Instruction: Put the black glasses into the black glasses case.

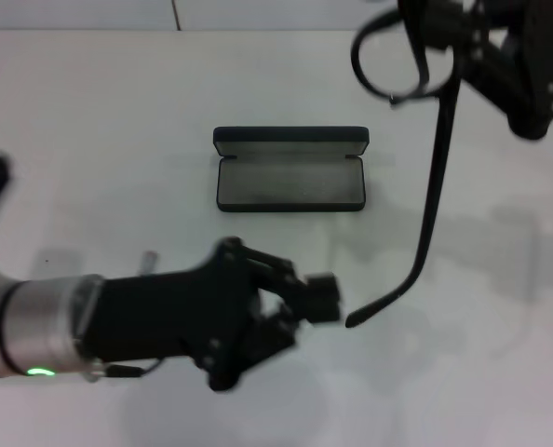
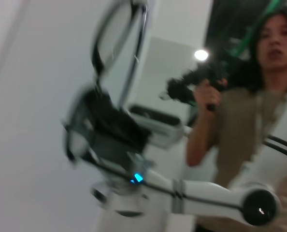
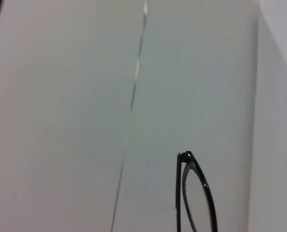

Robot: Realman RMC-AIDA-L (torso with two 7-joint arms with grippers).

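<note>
Left pincer (image 1: 325,300) is held well above the near side of the white bench (image 1: 90,140), pointed toward the dangling tip of the temple arm. It isn't gripping anything, and I honestly can't tell how far its fingers are spread.

Next over, the black glasses case (image 1: 289,169) sits open in the middle of the bench with its grey lining facing up and nothing in it.

Then the black glasses (image 1: 425,130): held up in the air off to the right of the case, lenses at the top, one long temple unfolded and hanging straight down. The right pincer (image 1: 444,33) is clamped on the frame up by the lenses.

My guess is these things weigh next to nothing, but they're thin and bendy, the hinges are fragile and the lenses smudge. I'd grab at the bridge or frame front, not out on that skinny temple, and fold it before dropping them in.
</note>
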